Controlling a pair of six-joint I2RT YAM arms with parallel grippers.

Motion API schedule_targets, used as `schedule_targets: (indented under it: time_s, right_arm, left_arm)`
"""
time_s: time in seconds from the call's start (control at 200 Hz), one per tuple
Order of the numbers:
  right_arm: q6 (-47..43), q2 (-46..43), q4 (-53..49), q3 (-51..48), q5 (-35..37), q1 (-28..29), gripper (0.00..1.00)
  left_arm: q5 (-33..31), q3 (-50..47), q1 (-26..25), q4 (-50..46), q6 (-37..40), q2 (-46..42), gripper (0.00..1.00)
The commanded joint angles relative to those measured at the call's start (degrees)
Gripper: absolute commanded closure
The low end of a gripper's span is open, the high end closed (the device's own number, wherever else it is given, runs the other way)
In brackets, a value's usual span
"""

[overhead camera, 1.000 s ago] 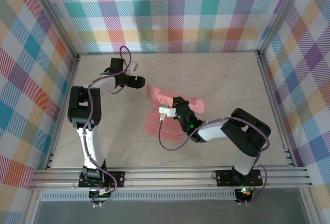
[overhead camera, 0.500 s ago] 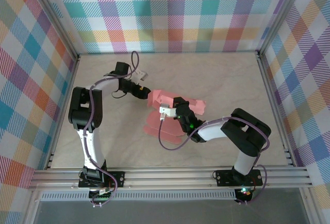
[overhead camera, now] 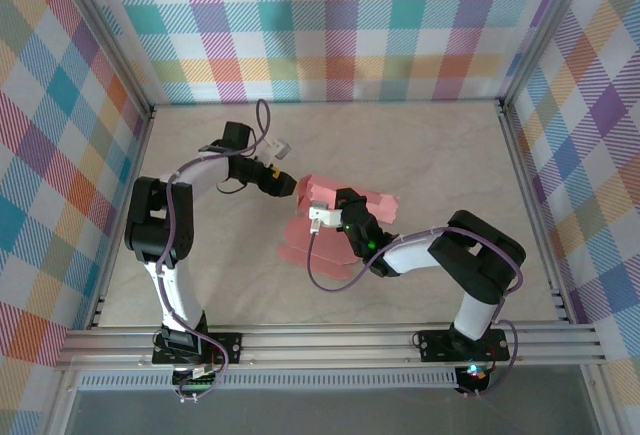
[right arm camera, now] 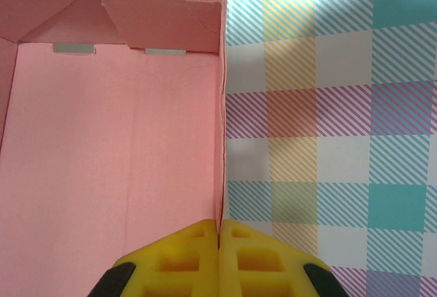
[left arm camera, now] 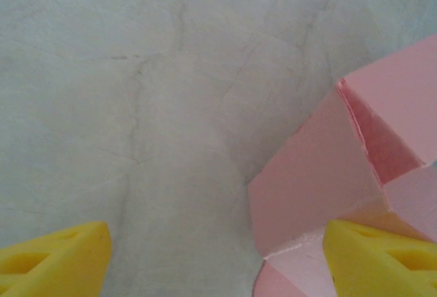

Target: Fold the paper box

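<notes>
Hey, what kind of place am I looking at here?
Probably a lab test cell for robot manipulation: a left arm and right arm bolted to an aluminium rail, plaid cloth walls enclosing a pale tabletop, and a pink paper box between the arms.

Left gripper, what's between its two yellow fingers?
Left wrist view: mostly bare table, with the paper box corner poking in beside one finger.

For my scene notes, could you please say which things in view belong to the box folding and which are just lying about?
Job: paper box; right gripper, shut on its wall; left gripper, open beside it.
Just there: table; plaid walls; metal frame rail.
</notes>
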Motion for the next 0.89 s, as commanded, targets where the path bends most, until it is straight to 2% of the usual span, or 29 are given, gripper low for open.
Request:
schedule_targets:
  time_s: [0.0, 0.2, 0.4, 0.53, 0.89]
  right_arm:
    - [-0.2, 1.0, 2.9, -0.4, 0.6, 0.4, 1.00]
    - [-0.5, 0.7, 3.3, -0.9, 0.6, 0.5, 1.00]
    - [-4.4, 2.4, 10.2, -2.8, 0.5, 0.5, 1.00]
    - [-6.0, 3.3, 14.0, -3.4, 2.0, 0.5, 1.00]
    - [0.2, -1.7, 4.9, -4.9, 1.3, 0.9, 1.00]
  left_arm:
    - [1.6, -1.4, -1.4, -0.7, 0.2, -2.9, 0.22]
    - [0.7, -2.6, -3.0, 0.4, -2.5, -3.5, 0.27]
    - [-1.5, -7.2, -4.0, 7.5, -10.9, -6.3, 0.28]
    - [-7.1, -10.7, -6.0, 11.2, -14.7, -8.7, 0.28]
    - [-12.1, -23.8, -8.4, 27.9, -25.2, -14.5, 0.36]
